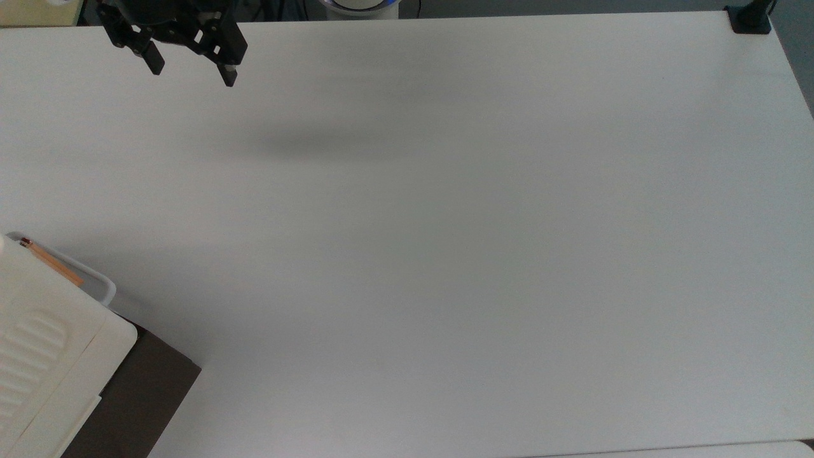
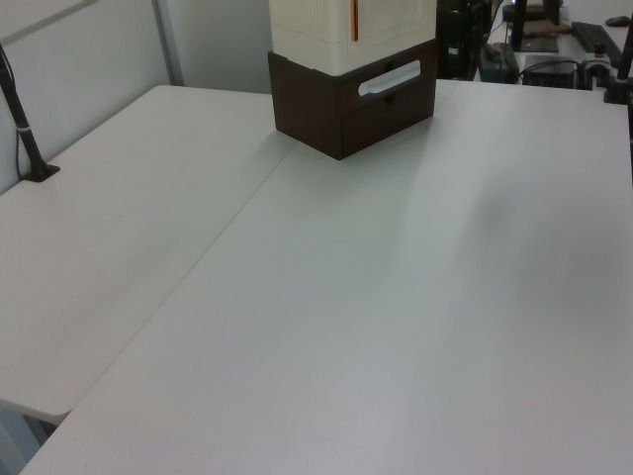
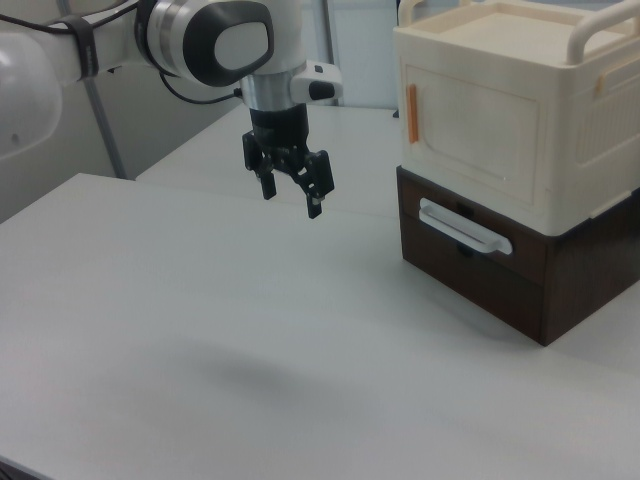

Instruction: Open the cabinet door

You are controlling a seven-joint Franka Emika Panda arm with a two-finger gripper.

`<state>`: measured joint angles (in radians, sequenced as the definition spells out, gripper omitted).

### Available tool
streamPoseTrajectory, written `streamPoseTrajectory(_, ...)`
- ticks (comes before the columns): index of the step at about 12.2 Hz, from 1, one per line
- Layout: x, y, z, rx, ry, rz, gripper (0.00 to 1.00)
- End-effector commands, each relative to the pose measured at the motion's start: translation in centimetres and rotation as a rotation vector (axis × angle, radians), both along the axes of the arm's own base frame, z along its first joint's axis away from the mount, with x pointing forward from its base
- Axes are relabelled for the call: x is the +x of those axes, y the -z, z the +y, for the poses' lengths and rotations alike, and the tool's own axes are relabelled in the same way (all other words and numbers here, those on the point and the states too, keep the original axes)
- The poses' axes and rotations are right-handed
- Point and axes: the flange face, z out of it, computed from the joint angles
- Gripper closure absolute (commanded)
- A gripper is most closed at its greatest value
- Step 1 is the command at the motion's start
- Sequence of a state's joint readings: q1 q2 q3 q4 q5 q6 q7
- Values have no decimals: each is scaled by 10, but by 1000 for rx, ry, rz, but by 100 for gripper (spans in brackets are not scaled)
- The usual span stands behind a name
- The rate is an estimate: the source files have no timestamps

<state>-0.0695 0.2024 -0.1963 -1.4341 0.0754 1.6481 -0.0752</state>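
Top view: the gripper (image 1: 191,73) is held open near the top left, well apart from the cabinet (image 1: 44,343) at bottom left.

Left view: the cabinet door (image 2: 394,25) is shut above a brown base (image 2: 346,109).

Right view: its orange handle (image 3: 411,113) is slim; the stack could be shoved by a misjudged approach.

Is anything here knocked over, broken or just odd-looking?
Nothing stands out. The cream cabinet sits squarely on a dark brown drawer unit, its door flat against the front. The white table has no spills or marks. The gripper hangs open above the table, apart from the cabinet.
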Motion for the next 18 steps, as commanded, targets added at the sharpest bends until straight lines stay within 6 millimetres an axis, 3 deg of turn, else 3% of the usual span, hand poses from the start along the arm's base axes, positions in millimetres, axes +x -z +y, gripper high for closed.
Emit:
streamPoseTrajectory(1, -11, -3, 2, -8, 12, 17, 0)
streamPoseTrajectory(13, -7, 0, 1, -10, 6, 4, 0)
streamPoseTrajectory(18, 12, -3, -4, -37, 26, -130, 0)
